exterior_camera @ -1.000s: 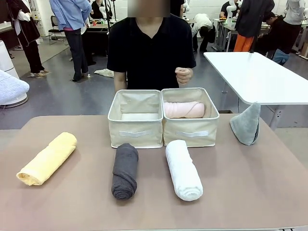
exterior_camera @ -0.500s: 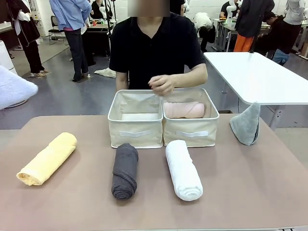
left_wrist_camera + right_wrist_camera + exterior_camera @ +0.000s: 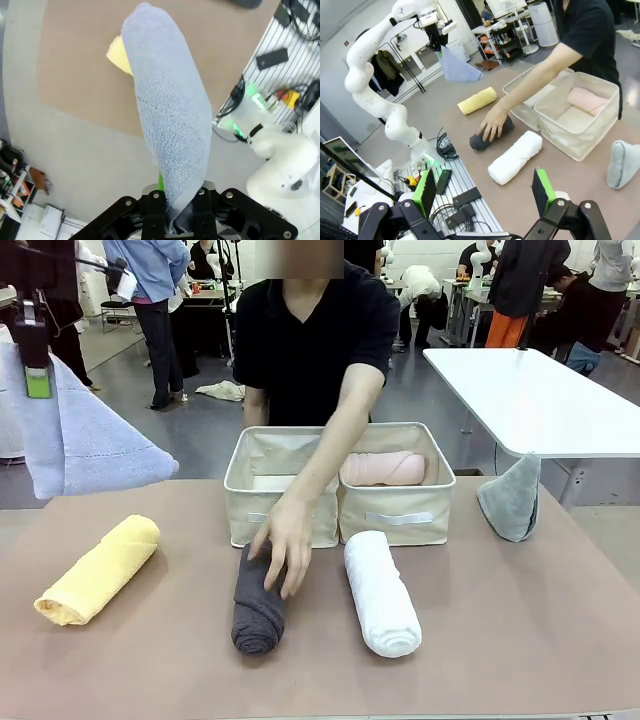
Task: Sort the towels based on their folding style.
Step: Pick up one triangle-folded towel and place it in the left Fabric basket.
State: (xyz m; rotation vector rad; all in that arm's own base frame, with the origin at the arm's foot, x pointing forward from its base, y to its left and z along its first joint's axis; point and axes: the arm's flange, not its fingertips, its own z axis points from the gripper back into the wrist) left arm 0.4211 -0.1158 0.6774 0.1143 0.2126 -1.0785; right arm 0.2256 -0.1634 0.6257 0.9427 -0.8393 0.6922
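My left gripper (image 3: pixel 38 375) (image 3: pixel 177 205) hangs high at the far left, shut on a corner of the lavender-blue towel (image 3: pixel 90 440) (image 3: pixel 170 115), which droops above the yellow roll (image 3: pixel 98 568). The person's hand (image 3: pixel 285 550) rests on the dark grey roll (image 3: pixel 258 615). Beside it lies the white roll (image 3: pixel 380 590). A pink roll (image 3: pixel 383 468) lies in the right bin (image 3: pixel 400 518). The grey-green folded towel (image 3: pixel 512 498) stands at the table's right edge. My right gripper (image 3: pixel 484 192) is open, high above the table's near side, with nothing between its fingers.
Two cream fabric bins stand side by side at the table's far middle; the left bin (image 3: pixel 282 515) has something pale on its bottom. The person stands right behind them, arm reaching over the left bin. A white table (image 3: pixel 540 400) stands off to the right.
The person's hand has come down from chest height, over the bins, onto the dark grey roll. My left gripper has carried the lavender-blue towel rightward, further into view.
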